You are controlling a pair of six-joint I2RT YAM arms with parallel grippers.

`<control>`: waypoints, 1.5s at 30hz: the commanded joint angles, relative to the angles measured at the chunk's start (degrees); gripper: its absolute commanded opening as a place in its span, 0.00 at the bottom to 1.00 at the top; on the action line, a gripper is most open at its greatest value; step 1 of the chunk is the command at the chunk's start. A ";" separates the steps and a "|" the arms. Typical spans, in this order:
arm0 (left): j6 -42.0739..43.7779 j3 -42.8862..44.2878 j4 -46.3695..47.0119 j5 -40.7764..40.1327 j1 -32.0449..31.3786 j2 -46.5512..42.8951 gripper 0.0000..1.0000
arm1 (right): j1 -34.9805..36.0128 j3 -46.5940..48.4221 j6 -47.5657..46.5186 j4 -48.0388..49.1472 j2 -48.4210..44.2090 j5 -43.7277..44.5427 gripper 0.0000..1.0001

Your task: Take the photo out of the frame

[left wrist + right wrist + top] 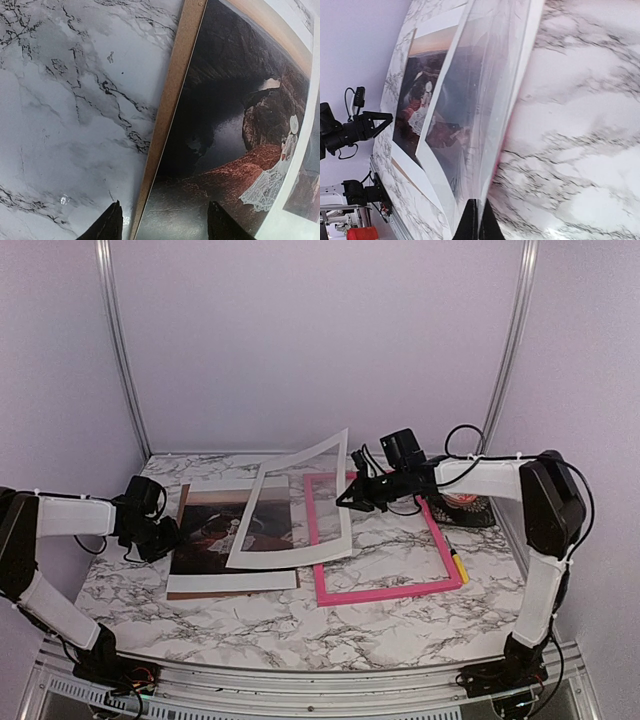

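Lighting even, diffuse, lilac-tinted; faint soft shadows on the table (300, 630). Top view sharp. Right wrist view: hazy glare across the clear sheet (475, 100). Left wrist view: the photo (225, 125) dark, mildly soft.

The left gripper (168, 538) hangs low, fingers (114, 224) spread apart. The right gripper (346, 499), arm stretched inward, is pinched tight.

This is looking like a robot test booth in a lab: plain pale-lilac wall panels (320, 340) are closing in the far side and both flanks, with aluminium uprights (122, 350) running up the far corners. A cabled left arm (60, 520) and right arm (545, 510) are standing on a metal rail (300, 685) at the near edge of a marble-patterned tabletop (400, 625).
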 commanded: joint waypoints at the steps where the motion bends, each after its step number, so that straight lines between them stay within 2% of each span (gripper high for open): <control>1: 0.23 -0.84 -4.46 3.77 -0.10 -1.70 0.59 | -4.04 -4.95 -9.01 -8.07 -2.58 -2.47 0.00; 7: -0.96 -5.96 -7.32 5.16 -0.11 -7.08 0.59 | -8.86 -9.89 -13.43 -12.35 -5.62 2.24 0.00; 12: -1.73 -8.93 -7.69 5.43 -0.11 -8.82 0.60 | -10.63 -9.85 -16.25 -15.50 -5.66 7.85 0.00; 13: -1.74 -9.02 -7.71 5.80 -0.11 -8.82 0.60 | -10.63 -9.43 -16.95 -16.27 -5.43 8.56 0.03; 16: -1.44 -8.92 -7.81 6.26 -0.11 -8.44 0.59 | -10.63 -8.83 -17.15 -17.50 -5.54 11.69 0.16; 18: -1.14 -8.57 -7.91 6.09 -0.11 -7.81 0.59 | -10.63 -8.38 -17.22 -18.66 -5.99 14.91 0.31; 19: -1.07 -8.44 -8.01 5.97 -0.11 -7.54 0.58 | -10.63 -8.17 -17.19 -19.22 -6.37 16.64 0.35; 22: -0.86 -8.11 -7.92 6.27 -0.11 -6.84 0.54 | -10.44 -7.86 -16.62 -20.38 -8.83 22.61 0.51; 25: -0.41 -7.64 -7.92 6.77 -0.11 -6.50 0.48 | -9.62 -7.42 -15.80 -20.47 -11.58 27.29 0.63; 30: 0.79 -6.42 -7.92 8.32 -0.11 -5.00 0.43 | -5.26 -6.15 -14.56 -17.12 -13.68 27.43 0.65; 35: 1.21 -6.46 -8.39 8.09 -0.11 -4.42 0.34 | 2.49 -0.95 -14.04 -14.39 -9.08 23.94 0.66; 40: 1.62 -6.43 -8.86 7.77 -0.11 -3.64 0.17 | 10.04 6.62 -13.38 -11.61 -1.62 19.50 0.66; 45: 2.16 -5.96 -10.13 6.32 -0.11 -3.56 0.03 | 14.16 12.94 -13.01 -11.34 4.69 18.56 0.66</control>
